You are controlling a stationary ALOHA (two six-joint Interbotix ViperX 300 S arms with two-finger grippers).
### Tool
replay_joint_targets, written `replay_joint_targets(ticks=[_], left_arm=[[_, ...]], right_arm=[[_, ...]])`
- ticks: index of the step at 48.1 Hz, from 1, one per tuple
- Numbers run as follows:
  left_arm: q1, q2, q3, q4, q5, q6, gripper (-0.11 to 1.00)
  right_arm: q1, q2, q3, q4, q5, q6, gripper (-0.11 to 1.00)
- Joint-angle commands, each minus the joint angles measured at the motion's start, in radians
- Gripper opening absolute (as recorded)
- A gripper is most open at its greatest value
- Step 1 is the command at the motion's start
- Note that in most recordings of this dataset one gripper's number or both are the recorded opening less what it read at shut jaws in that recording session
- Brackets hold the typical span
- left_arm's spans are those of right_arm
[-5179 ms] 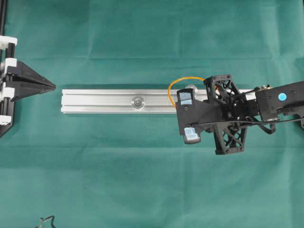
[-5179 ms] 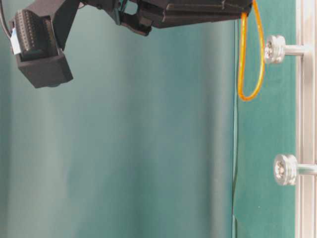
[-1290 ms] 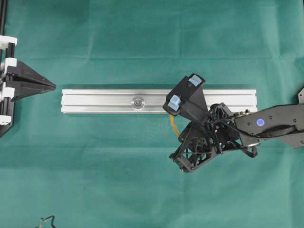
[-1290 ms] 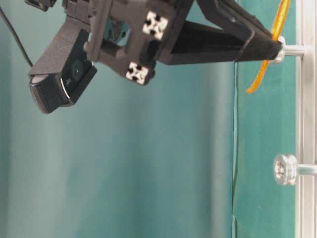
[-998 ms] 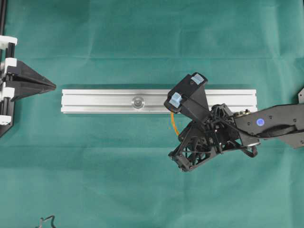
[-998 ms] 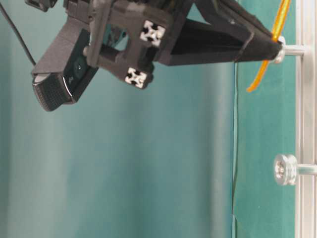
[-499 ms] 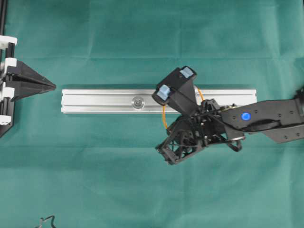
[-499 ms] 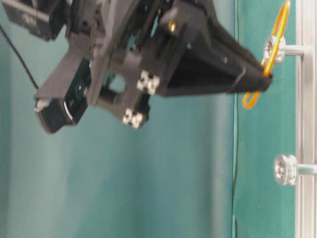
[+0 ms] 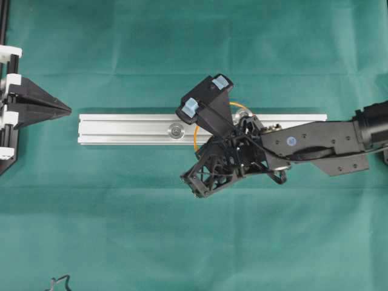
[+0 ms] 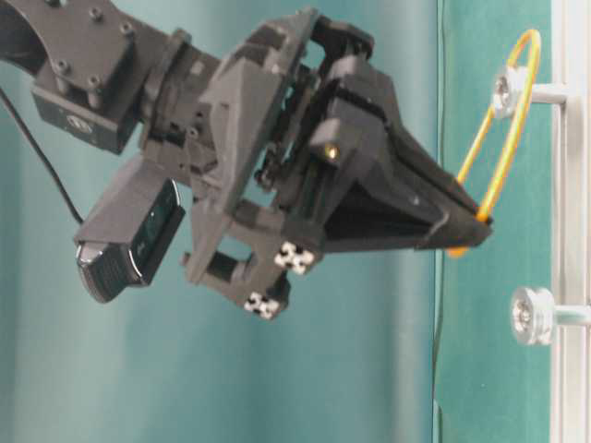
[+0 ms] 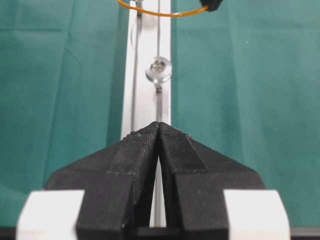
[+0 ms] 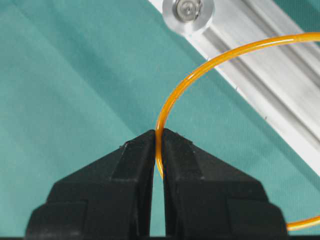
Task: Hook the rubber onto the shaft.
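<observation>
Here, scene by parts:
Right end effector [image 12: 159, 137]: clenched on the rubber band [image 12: 172, 97], thin orange strand pinched between both tips.
Rubber band: loop stretched from the tips up and around the nearer shaft [image 10: 513, 92], seen at table level passing behind its round head.
Second shaft [image 10: 531, 316]: below the right end effector's tips in that view, apart from the loop.
Aluminium rail [image 9: 127, 130]: carrying both shafts, lying flat on the green bench [image 9: 121, 230] beneath the tips.
Left end effector [image 11: 159, 131]: clenched on nothing, tips pressed together, parked off the rail's far end.
</observation>
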Motion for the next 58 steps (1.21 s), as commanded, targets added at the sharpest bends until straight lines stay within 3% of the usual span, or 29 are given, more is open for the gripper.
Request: replay_joint_targets(ticks=[1, 18, 36, 58], left_arm=[[0.003, 0.003, -0.032, 0.002, -0.009, -0.002, 0.00], [0.003, 0.003, -0.031, 0.002, -0.009, 0.000, 0.00], [0.002, 0.003, -0.032, 0.002, -0.009, -0.002, 0.00], [0.002, 0.003, -0.032, 0.003, -0.009, 0.000, 0.00]], right_arm=[[-0.011, -0.012, -0.028, -0.006, -0.025, 0.000, 0.07], [-0.026, 0.023, -0.060, -0.006, -0.060, -0.003, 0.07], [-0.049, 0.080, -0.132, -0.006, -0.063, -0.051, 0.07], [-0.072, 0.110, -0.138, -0.006, -0.107, -0.055, 0.07]])
